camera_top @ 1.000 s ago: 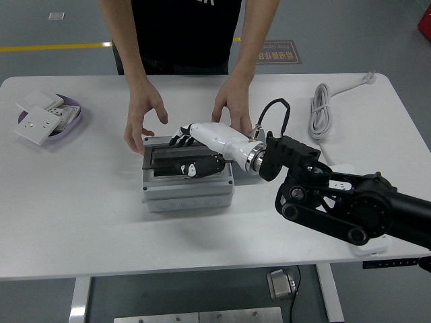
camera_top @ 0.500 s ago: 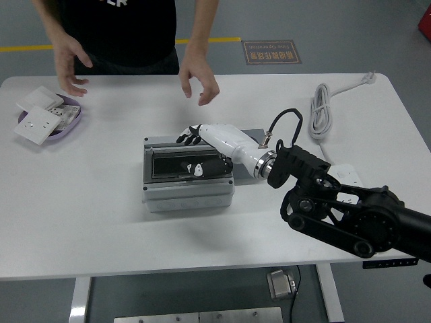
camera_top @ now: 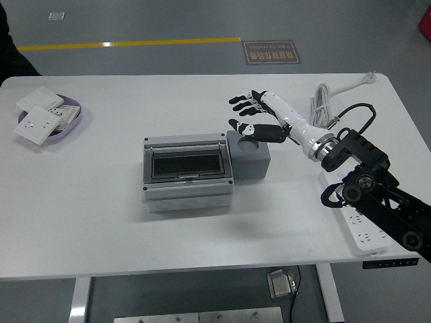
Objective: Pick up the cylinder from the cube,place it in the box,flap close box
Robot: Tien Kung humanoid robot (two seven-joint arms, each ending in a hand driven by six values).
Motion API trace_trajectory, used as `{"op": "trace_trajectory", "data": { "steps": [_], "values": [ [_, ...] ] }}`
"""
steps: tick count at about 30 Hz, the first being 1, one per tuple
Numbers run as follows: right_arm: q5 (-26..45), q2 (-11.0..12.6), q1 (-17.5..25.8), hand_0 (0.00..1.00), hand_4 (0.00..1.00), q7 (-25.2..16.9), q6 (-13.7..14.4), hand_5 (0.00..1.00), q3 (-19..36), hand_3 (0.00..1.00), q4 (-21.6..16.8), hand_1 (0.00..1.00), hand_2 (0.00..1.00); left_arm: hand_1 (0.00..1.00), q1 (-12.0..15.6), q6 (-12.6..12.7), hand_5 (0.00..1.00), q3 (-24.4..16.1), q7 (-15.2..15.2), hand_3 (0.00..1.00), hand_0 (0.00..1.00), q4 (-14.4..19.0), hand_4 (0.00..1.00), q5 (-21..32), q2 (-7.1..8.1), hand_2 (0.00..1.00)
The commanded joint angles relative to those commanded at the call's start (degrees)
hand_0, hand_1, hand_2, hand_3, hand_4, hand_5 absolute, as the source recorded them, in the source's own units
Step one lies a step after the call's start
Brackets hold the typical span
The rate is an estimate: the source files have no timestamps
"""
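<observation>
Head view shows my right hand (camera_top: 256, 116), fingers (camera_top: 237, 102) spread and empty, hovering just above the grey cube (camera_top: 249, 159). I judge it is pulling away, with the lidded box (camera_top: 187, 171) just beside.

Grey plastic enclosure box (camera_top: 188, 173), dark transparent flap shut, lies flat; grey cube (camera_top: 249, 160) stands touching its right side.
</observation>
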State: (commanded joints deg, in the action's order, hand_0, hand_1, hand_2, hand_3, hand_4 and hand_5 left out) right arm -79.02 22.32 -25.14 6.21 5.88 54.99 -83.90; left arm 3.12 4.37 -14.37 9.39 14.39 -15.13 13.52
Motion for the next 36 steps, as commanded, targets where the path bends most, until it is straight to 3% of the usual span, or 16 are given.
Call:
{"op": "trace_trajectory", "data": {
  "steps": [8,15,25,36],
  "values": [
    [-1.5,-1.7,7.2,0.733,0.658,-3.9,3.9,0.330,12.3,0.699,3.4,0.669,0.689,0.601,0.5,0.0,0.210,0.6,-0.3,0.590,0.568,-0.2,0.670,1.0,-0.26,0.557],
    [6.8,-3.7,8.5,0.729,0.652,-7.8,1.2,0.338,19.9,0.694,5.0,0.667,0.682,0.601,0.9,0.0,0.209,0.8,-0.5,0.590,0.568,-0.3,0.670,1.1,-0.78,0.557],
    [15.1,-2.3,9.8,0.729,0.650,-9.7,1.3,0.323,23.0,0.682,3.3,0.666,0.672,0.602,0.7,0.0,0.208,1.0,-0.7,0.590,0.567,-0.6,0.672,1.6,-0.66,0.557],
    [15.1,-1.8,10.5,0.727,0.649,-9.6,1.8,0.325,25.3,0.680,3.3,0.666,0.670,0.601,0.2,-0.1,0.208,0.7,-0.6,0.590,0.568,-0.7,0.672,1.2,-0.65,0.557]
  ]
}}
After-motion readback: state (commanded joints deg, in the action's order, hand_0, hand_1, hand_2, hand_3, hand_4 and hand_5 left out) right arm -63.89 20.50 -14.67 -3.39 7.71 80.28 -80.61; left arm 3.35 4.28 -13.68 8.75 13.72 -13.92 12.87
